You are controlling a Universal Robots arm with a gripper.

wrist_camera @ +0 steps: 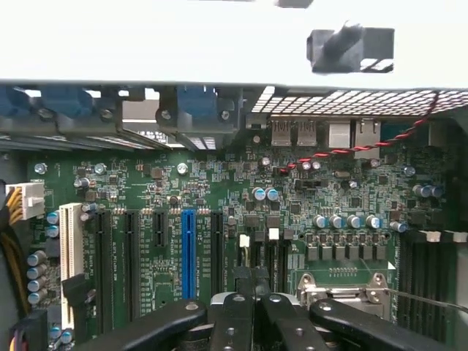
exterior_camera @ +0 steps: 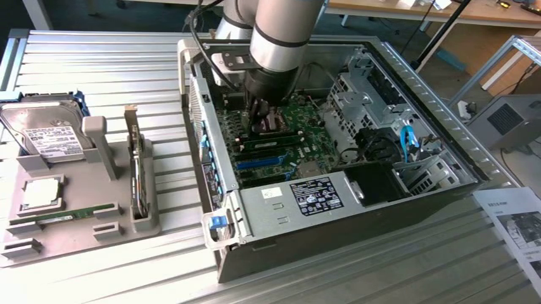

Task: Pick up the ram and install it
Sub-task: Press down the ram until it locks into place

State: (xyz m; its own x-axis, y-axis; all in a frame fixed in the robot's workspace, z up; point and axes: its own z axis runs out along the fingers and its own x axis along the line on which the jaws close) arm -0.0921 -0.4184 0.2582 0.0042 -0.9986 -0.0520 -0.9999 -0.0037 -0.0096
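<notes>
one arm reaches down into the open computer case (exterior_camera: 397, 69), its gripper (exterior_camera: 263, 118) low over the green motherboard (exterior_camera: 287, 126), just above the cpu socket (exterior_camera: 272, 123). in the wrist view the black fingers (wrist_camera: 241, 322) meet, pressed together with nothing pinched between them, and they hover over the board beside the metal socket frame (wrist_camera: 344, 289). ahead of them stand the black expansion slots (wrist_camera: 117, 256), a blue slot (wrist_camera: 189, 252) among them and a white slot (wrist_camera: 71, 248) to one side, with small silver capacitors (wrist_camera: 347, 221) and a red and black twisted wire (wrist_camera: 344, 151) past the socket.

one ram (exterior_camera: 72, 215) stands on its long edge in the grey holder tray (exterior_camera: 110, 231), well outside the case on the exterior view's left, near the tray's edge closest to the camera. on that same tray sit a hard drive (exterior_camera: 42, 130), a cpu (exterior_camera: 40, 193) and an upright expansion card (exterior_camera: 135, 164). the power supply (exterior_camera: 296, 202) fills the case corner nearest the tray, and a printed sheet (exterior_camera: 515, 221) lies beyond the case on the far side from the tray
</notes>
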